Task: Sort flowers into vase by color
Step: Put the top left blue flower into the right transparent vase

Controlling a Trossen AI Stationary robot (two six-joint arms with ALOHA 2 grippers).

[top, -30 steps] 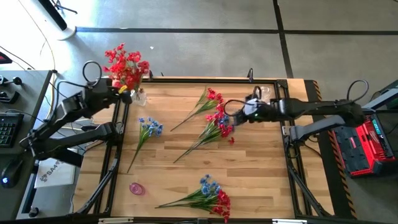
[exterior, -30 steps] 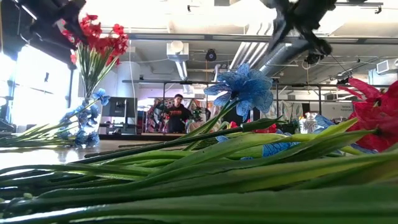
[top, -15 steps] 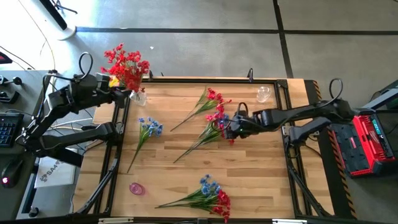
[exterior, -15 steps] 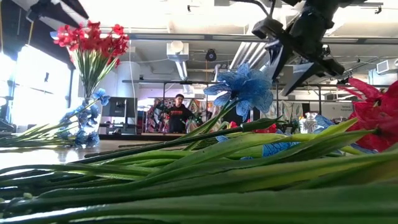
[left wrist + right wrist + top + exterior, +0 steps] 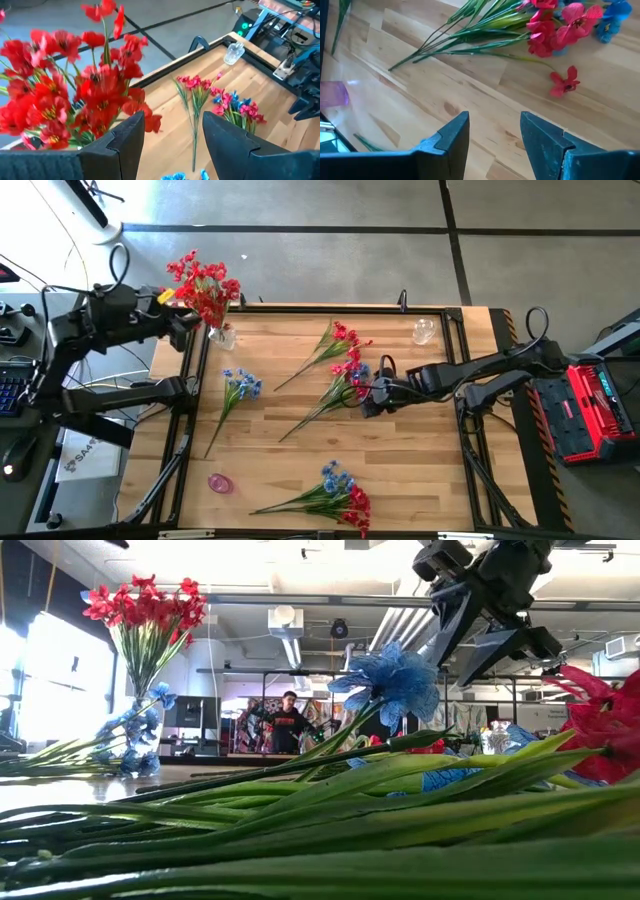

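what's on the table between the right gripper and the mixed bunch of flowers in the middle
Only a loose red bloom on bare wood, seen in the right wrist view. The open right gripper is just short of the mixed bunch.
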